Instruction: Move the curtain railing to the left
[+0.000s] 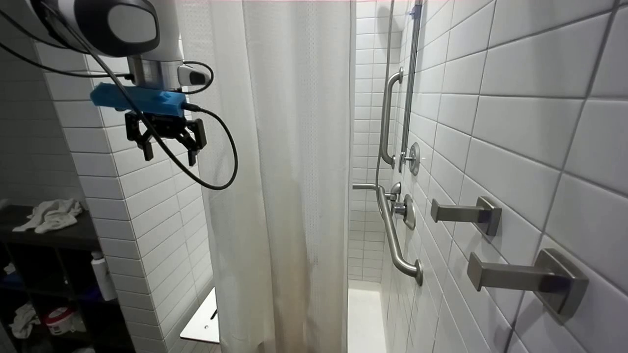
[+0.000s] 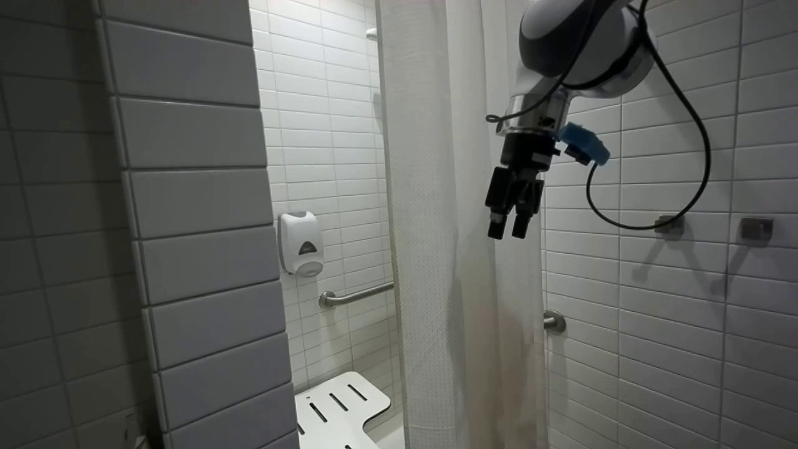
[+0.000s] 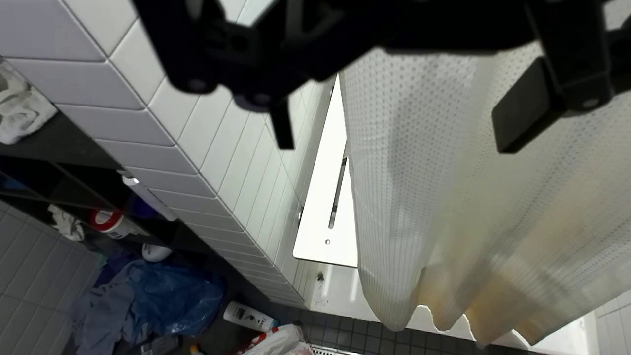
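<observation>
Gripper (image 1: 170, 155) points down, spread apart, near curtain (image 1: 299, 147).

the white arm (image 1: 131, 23) has looping black cables (image 1: 236, 152), blue casing (image 1: 157, 100), black hand (image 1: 170, 157).

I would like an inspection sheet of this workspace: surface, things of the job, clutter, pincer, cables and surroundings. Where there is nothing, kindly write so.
Surface: dark tiled floor, partly covered by clutter.
Job's things: curtain hanging in vertical folds, brownish near the hem; rod not visible.
Clutter: blue bag and white bottle on the floor; cloth on the shelf.
Pincer: open; gripped object: nothing seen.
Cables: black cable hanging in a loose loop beside the pincer, in both exterior views.
Surroundings: white tiled walls, bench, dispenser, grab bar, wall hooks.
</observation>
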You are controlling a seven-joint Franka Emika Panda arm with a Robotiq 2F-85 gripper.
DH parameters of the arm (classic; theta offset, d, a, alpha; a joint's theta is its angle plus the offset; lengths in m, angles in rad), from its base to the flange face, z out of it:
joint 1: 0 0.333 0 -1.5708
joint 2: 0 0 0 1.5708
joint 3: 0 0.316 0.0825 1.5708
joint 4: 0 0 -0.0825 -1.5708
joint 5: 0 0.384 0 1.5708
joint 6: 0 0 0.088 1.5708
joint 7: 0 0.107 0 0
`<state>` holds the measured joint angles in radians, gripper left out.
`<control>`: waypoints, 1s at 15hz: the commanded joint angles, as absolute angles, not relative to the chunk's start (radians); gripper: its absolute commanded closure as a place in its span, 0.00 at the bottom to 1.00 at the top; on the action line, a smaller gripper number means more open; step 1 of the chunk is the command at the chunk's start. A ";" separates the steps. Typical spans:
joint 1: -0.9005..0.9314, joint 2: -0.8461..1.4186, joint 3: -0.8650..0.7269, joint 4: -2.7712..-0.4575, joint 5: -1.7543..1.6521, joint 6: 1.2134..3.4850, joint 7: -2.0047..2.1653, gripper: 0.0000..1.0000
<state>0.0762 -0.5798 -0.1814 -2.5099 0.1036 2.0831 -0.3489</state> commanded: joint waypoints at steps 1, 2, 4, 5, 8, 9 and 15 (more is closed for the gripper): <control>0.061 -0.578 -0.168 -2.507 0.112 2.079 -0.355 0.00; 0.061 -0.578 -0.168 -2.507 0.112 2.079 -0.355 0.00; 0.058 -0.602 -0.162 -2.516 0.110 2.089 -0.349 0.00; 0.054 -0.615 -0.157 -2.521 0.106 2.096 -0.344 0.00; 0.042 -0.654 -0.132 -2.534 0.085 2.135 -0.317 0.00; 0.038 -0.664 -0.121 -2.536 0.074 2.154 -0.307 0.00; 0.016 -0.666 -0.055 -2.511 -0.006 2.276 -0.207 0.00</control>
